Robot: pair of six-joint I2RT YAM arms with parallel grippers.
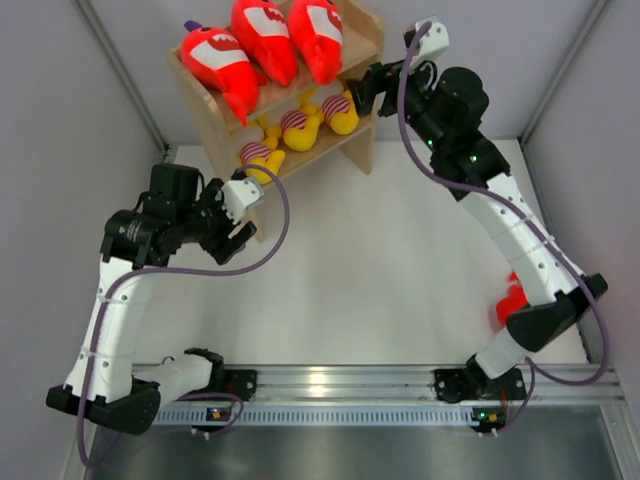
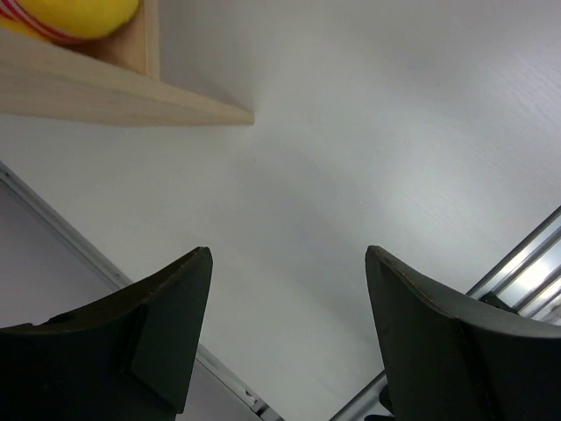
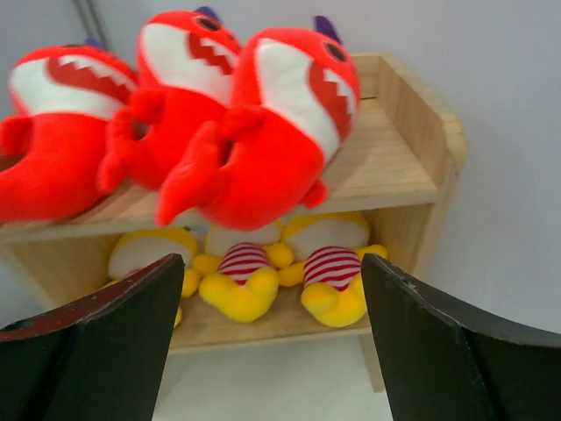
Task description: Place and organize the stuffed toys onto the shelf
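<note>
The wooden shelf [image 1: 366, 148] stands at the table's 12 o'clock, open side toward the arms for reach. Three red shark plushes [image 1: 265, 40] crowd its top tier; the bare 3 o'clock end likely awaits the fourth shark [image 1: 510, 300], lying at 4 o'clock. Three yellow plushes [image 1: 300, 125] line the lower tier. The right gripper [image 1: 358, 95] faces the shelf, wide and empty. The left gripper [image 1: 235, 235], at 9 o'clock, is likewise.

White tabletop [image 1: 380, 260] carries light wooden shelf [image 1: 362, 40] at far side. Red plush [image 1: 511, 300] lies well right of shelf, nearer, partly hidden.
</note>
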